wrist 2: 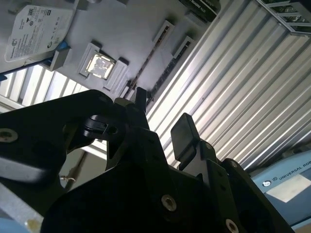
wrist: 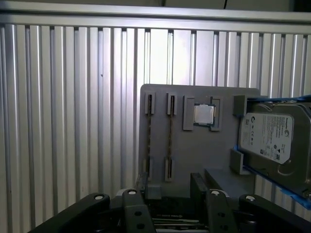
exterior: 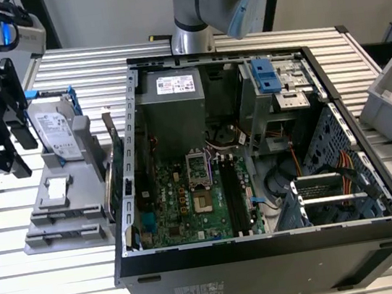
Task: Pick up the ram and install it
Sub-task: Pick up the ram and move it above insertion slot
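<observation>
- First wrist view: the thin, dark bluish-green ram stick [wrist: 171, 138] stands edge-up in a slot of the grey plastic fixture [wrist: 194, 150], near its edge opposite the silver hard drive [wrist: 269, 141].
- Black gripper [wrist: 169, 179] hovers nearby, fingers apart, empty.
- Exterior view adds the long black motherboard slots [exterior: 232, 197], seemingly unfilled; pickup and install remain.
</observation>
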Motion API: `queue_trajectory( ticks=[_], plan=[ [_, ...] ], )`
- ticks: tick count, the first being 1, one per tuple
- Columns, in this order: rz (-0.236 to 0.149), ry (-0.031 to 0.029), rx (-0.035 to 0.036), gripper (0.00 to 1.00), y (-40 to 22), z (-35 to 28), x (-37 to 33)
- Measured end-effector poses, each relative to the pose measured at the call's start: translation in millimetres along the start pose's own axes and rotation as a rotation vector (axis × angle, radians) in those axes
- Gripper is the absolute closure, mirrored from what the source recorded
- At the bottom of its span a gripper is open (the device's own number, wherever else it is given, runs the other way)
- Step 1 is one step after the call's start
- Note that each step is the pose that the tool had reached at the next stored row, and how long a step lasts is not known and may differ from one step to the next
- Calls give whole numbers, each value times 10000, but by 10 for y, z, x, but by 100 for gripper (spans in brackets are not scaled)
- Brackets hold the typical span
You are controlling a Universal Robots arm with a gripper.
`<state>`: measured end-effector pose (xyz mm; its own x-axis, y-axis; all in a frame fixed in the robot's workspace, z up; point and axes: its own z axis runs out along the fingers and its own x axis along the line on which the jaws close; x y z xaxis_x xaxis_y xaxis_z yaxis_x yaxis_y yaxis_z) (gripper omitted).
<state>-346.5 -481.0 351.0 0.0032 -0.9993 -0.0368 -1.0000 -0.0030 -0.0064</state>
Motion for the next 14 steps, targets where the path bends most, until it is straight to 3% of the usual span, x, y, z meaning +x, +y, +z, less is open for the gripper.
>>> queue_trajectory(
  ticks=[14],
  plan=[
    [0, -2, 0, 0, 0, 8, 5]
  ],
)
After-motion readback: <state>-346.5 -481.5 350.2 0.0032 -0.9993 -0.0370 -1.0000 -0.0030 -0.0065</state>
